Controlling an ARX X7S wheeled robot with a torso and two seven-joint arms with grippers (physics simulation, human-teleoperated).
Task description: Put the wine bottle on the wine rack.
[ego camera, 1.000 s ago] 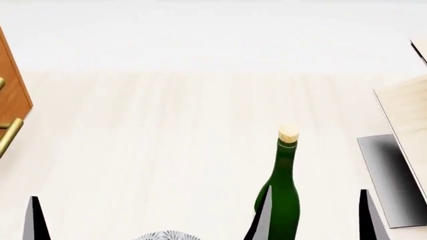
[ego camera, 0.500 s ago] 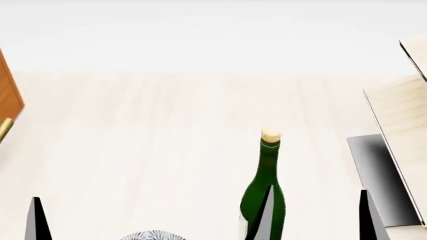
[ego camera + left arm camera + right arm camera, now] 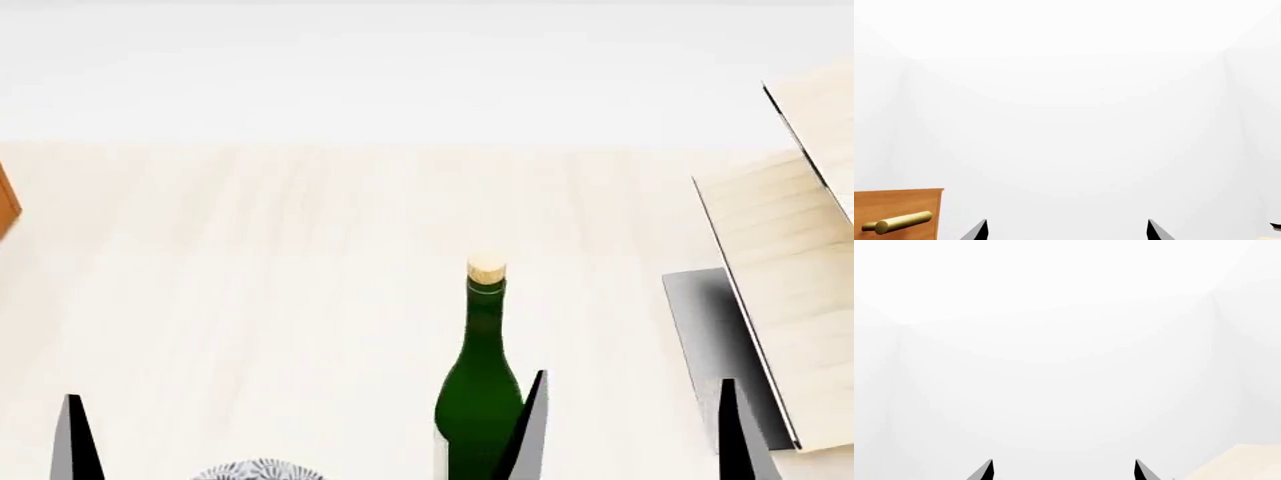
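The wine bottle stands upright on the pale wooden bench, its cream cork at the top and its lower body cut off by the edge of the head view. Taking the bottle as the landmark: the wine rack sits well apart from it toward the robot's right, a tilted stack of light boards with thin black edges over a dark grey base. A patterned bowl shows only its rim, near the bottle on the robot's left. A sliver of the brown cabinet lies far off on that same side.

The right gripper is spread wide with nothing between its dark fingers; its inner finger overlaps the bottle's body in the head view, though contact cannot be judged. Its own wrist view shows both tips apart against white wall. The left gripper is likewise spread and empty, with the cabinet's brass handle beside it.
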